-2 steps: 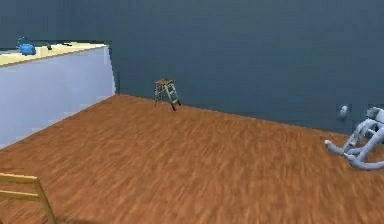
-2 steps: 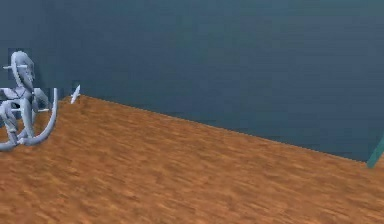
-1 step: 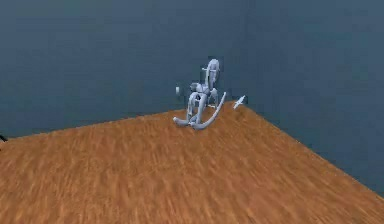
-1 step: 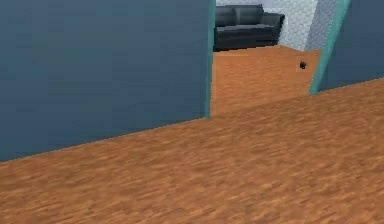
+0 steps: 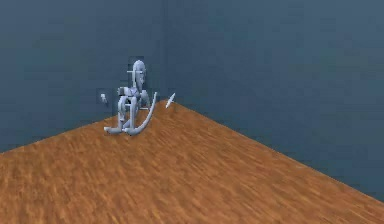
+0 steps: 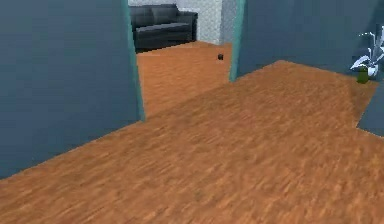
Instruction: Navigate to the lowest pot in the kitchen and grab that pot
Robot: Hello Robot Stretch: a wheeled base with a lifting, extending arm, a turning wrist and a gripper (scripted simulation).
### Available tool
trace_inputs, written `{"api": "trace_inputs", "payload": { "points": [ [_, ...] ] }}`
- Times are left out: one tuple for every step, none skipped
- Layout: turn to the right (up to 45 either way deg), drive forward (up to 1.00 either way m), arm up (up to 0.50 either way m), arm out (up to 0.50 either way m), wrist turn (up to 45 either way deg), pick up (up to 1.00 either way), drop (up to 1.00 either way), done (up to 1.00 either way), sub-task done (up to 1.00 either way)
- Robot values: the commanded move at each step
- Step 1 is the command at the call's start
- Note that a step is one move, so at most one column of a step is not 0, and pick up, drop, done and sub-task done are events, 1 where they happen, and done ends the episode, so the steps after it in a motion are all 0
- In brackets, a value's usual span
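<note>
A pale grey rocking-horse-like figure (image 5: 133, 101) stands on the wooden floor in the corner where two dark blue walls meet, in the forward view's left half.
In the arm side view, a doorway (image 6: 185, 50) between dark blue walls opens onto another room with a dark sofa (image 6: 160, 22) and a small dark object (image 6: 219, 57) on the floor. A potted plant (image 6: 366, 58) stands at the right edge. Wooden floor (image 6: 230, 150) stretches wide.
</note>
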Motion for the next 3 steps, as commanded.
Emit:
{"api": "trace_inputs", "payload": {
  "points": [
    [0.0,0.20,0.00,0.00,0.0,0.00,0.00,0.00,0.00],
    [45.0,0.00,0.00,0.00,0.0,0.00,0.00,0.00,0.00],
    [42.0,0.00,0.00,0.00,0.0,0.00,0.00,0.00,0.00]
  ]
}}
